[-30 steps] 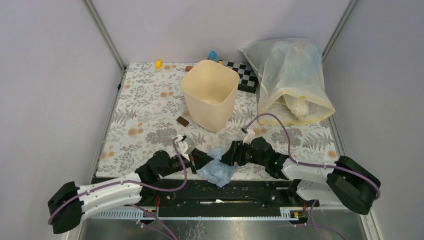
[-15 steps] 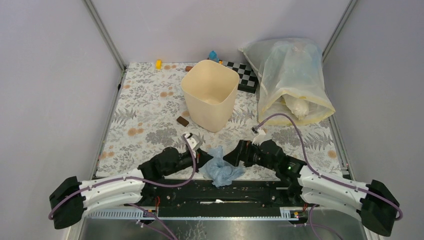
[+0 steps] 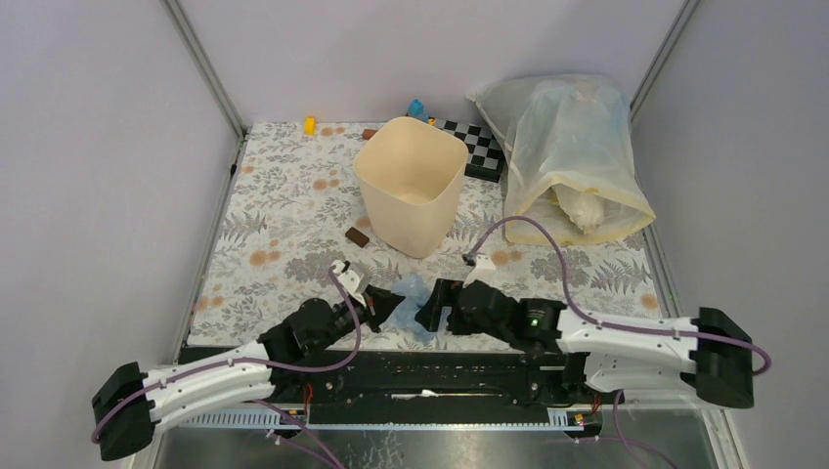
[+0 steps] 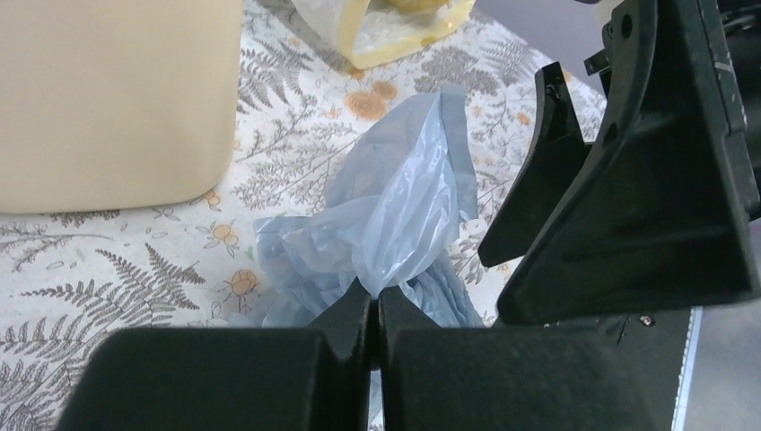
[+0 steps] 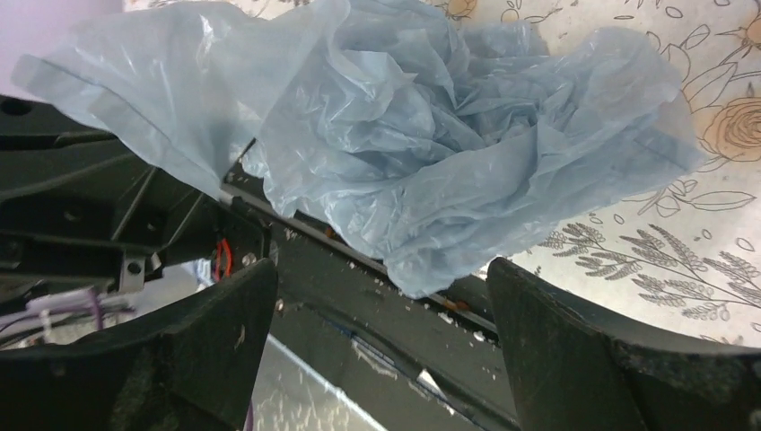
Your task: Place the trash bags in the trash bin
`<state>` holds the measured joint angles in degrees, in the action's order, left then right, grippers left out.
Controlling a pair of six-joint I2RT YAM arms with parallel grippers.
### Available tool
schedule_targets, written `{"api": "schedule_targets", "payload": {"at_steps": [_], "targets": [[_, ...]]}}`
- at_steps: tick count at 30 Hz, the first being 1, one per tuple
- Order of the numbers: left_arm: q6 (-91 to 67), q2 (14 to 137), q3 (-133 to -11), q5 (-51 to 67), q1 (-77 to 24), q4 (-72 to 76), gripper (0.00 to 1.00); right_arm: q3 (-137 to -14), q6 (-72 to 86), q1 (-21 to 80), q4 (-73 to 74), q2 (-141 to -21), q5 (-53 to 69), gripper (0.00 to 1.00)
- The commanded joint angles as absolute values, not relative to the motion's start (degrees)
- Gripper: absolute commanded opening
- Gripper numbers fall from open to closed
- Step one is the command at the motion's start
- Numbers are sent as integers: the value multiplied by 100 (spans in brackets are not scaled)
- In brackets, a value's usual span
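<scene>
One thin crinkly pale-blue plastic trash bag, crumpled, at near edge of floral table, between two pincers. Left pincer: fingers pressed together, pinching bag fold. Right pincer: spread wide, straddling bag. One cream-beige plastic trash bin upright beyond bag, apart. One yellowish-clear plastic sack right rear.

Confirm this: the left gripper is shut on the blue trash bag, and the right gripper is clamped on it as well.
Not quite. The right gripper is open, its jaws spread wide and not clamping the trash bag, as the right wrist view shows. The left gripper is indeed shut on it.
</scene>
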<state>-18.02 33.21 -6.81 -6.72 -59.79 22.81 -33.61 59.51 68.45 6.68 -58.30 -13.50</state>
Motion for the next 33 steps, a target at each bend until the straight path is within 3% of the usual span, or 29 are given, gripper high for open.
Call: {"api": "schedule_targets", "payload": {"at_steps": [1, 10, 19, 22, 27, 29, 33], "targets": [[-1820, 3631, -846, -685, -6001, 2534, 0, -3735, 6593, 7197, 299, -6581, -2621, 92], [-1820, 3810, -912, -554, -6002, 2555, 0, -3464, 6907, 7191, 60, -6803, -4020, 71], [-1863, 3752, -895, -514, -6003, 2520, 0, -3598, 6551, 7190, 83, -7035, -3173, 70], [-1868, 3713, -888, -459, -5998, 2523, 0, -3485, 6762, 7189, 169, -7010, -3148, 52], [-1918, 3550, -928, -993, -5995, 2215, 0, -3339, 6986, 7189, 733, -6616, -3468, 6], [-1961, 3398, -982, -1568, -5999, 1873, 0, -3263, 7021, 7192, 1047, -6316, -3723, 0], [-2025, 2905, -909, -2520, -5994, 1481, 0, -3020, 7226, 7189, 1674, -5673, -4227, 0]]}}
